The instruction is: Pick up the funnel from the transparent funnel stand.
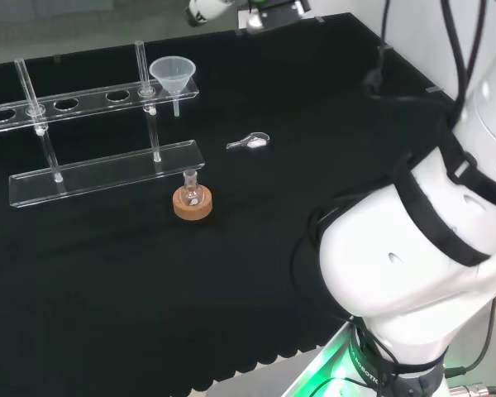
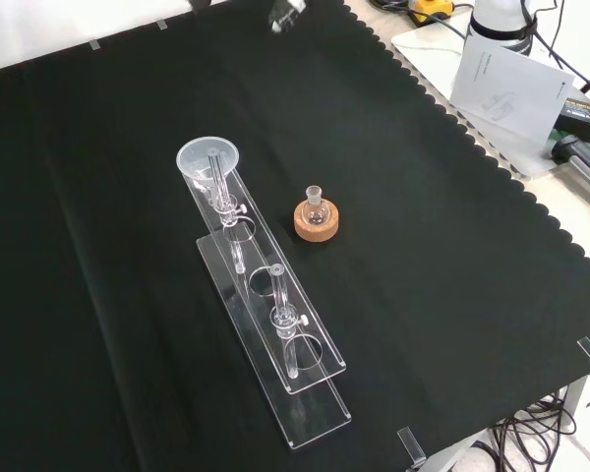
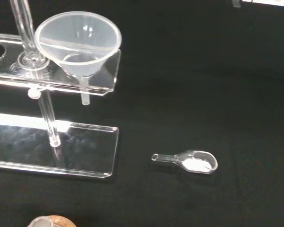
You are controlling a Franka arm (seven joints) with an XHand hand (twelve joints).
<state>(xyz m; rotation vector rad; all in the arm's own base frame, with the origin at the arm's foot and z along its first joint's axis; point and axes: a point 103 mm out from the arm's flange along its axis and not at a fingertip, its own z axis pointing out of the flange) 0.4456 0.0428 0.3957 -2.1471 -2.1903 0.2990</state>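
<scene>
Cork ring stand (image 2: 317,220) with small flask (image 2: 315,205) mid-surface. Clear funnel stand (image 2: 305,421) beside it; funnel (image 2: 207,158) seated in the end hole of its upper shelf. Glass scoop (image 3: 191,161) with white powder nearby. Fingers' state: open

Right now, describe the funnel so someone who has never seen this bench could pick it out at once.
On the black cloth stands a long transparent funnel stand with a row of round holes along its upper shelf. At the shelf's right end in the head view, the funnel sits in the last hole, its spout hanging below. It is the lone wide translucent cone, unlike the small flask on a cork ring nearby.
</scene>
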